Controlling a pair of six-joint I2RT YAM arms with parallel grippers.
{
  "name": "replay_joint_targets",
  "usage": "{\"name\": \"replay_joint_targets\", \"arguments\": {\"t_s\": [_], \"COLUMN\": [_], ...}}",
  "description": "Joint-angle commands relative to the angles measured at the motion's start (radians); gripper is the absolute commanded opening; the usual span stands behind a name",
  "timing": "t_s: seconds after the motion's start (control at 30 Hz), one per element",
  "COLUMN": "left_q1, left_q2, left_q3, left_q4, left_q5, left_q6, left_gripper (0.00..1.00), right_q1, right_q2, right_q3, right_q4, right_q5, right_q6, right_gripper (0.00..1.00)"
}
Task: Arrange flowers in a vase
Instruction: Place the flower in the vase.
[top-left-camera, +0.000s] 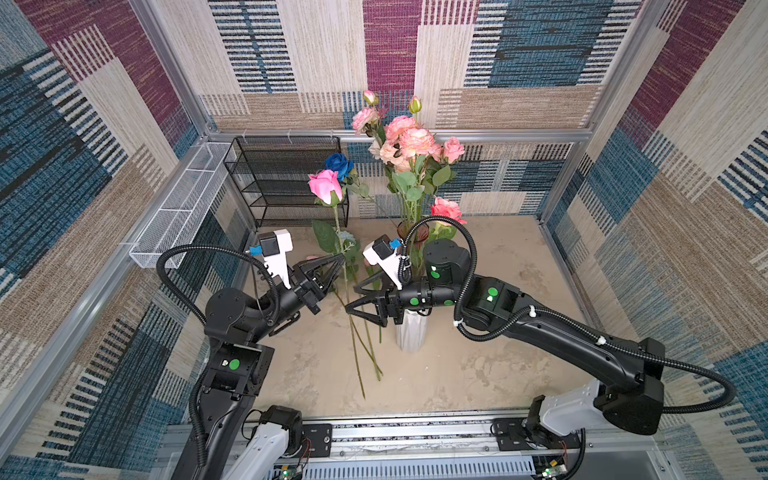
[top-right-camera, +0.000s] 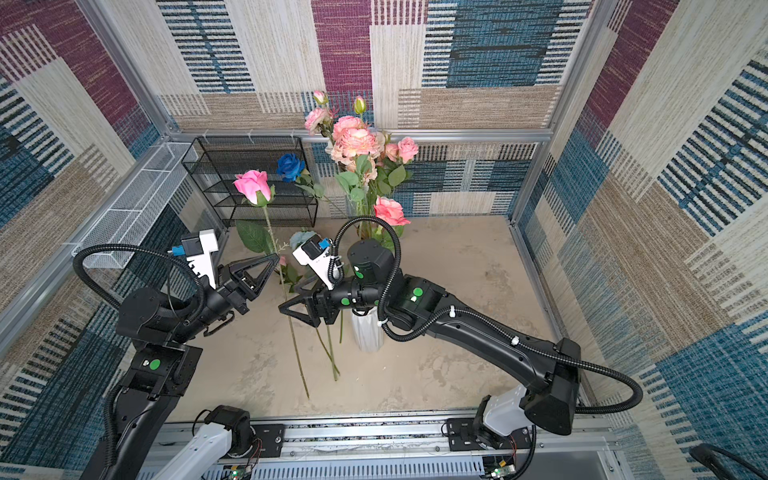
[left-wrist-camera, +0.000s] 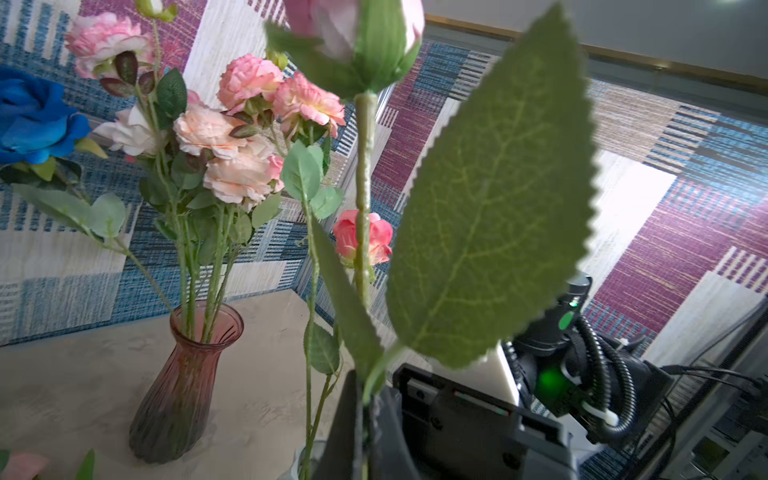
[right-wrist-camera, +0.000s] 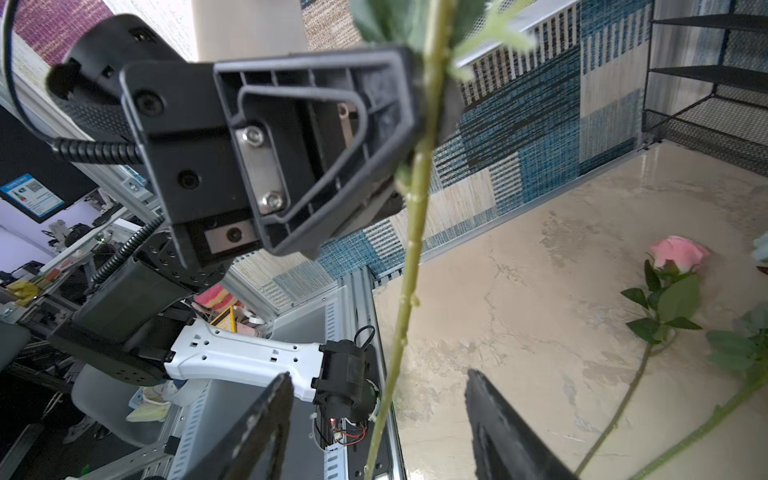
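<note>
Patchwork walls, beige floor, blk mesh shelf.

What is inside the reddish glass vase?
Green stems of the pink and peach flowers stand in the reddish glass vase. Its dark ribbed lower part hides where they end.
</note>
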Motion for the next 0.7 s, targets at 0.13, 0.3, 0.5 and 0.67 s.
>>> {"name": "replay_joint_targets", "arguments": {"t_s": [0.13, 0.3, 0.5, 0.67], "left_q1": [0.001, 0.001, 0.000, 0.001], "left_q2": [0.024, 0.034, 0.040, 0.009], "left_q3": [-0.002, 0.000, -0.009, -0.020], "left_q4": [0.123, 0.061, 0.060, 0.003], "left_q5": [0.062, -0.003, -0.063, -0.164], "left_q6": [-0.076, -0.064, -0.073, -0.033], "left_gripper": [0.00, 0.36, 0.76, 0.99], "right_q1": [0.002, 0.002, 0.003, 0.003], "right_q2": [0.011, -0.038, -0.137, -0.264], "right_q3": [0.011, -0.025, -0.098, -0.106], "right_q4": [0.055, 0.069, 0.092, 0.040], "right_q5": [-0.015, 0.038, 0.149, 0.349], "right_q6": [0.012, 0.004, -0.001, -0.082], "right_gripper": [0.25, 0.00, 0.00, 0.00]}}
